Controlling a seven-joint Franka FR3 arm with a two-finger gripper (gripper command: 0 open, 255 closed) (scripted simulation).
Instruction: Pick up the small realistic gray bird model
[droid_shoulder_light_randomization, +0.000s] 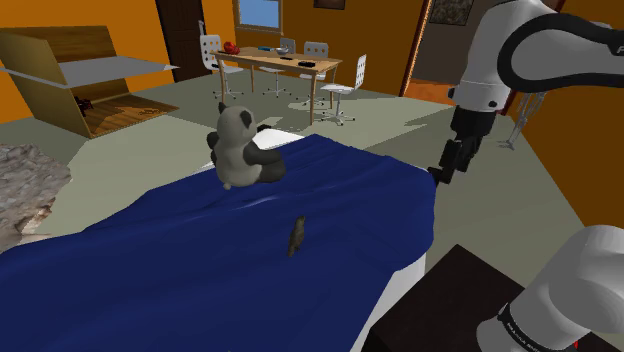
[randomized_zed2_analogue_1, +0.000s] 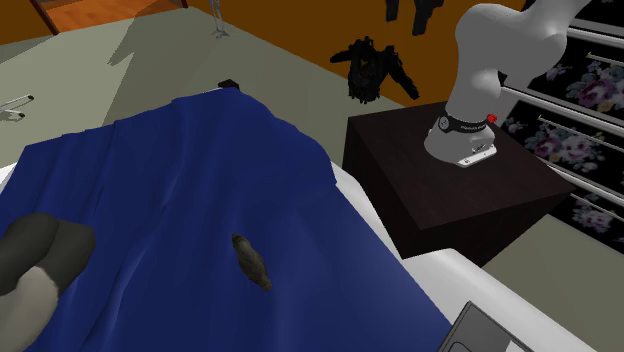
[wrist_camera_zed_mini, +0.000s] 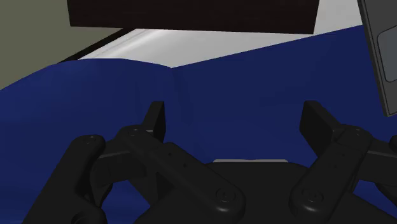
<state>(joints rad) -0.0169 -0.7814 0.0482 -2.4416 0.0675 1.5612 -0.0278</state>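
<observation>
bird model (droid_shoulder_light_randomization: 297, 236) lay on the blue blanket (droid_shoulder_light_randomization: 150, 280), near the panda plush (droid_shoulder_light_randomization: 238, 148). the hand (droid_shoulder_light_randomization: 443, 172) hung farther from the panda, fingers (wrist_camera_zed_mini: 156, 114) wide and empty; it likely needed centring over the bird, fingers spanning its narrow body.

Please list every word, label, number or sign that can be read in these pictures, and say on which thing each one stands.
No text can be read as it stands.
White lettering on the dark ring at the arm's base: too small to read.
Dark lettering on the arm's upper link, cut off by the shoulder view's edge: unreadable.
</observation>
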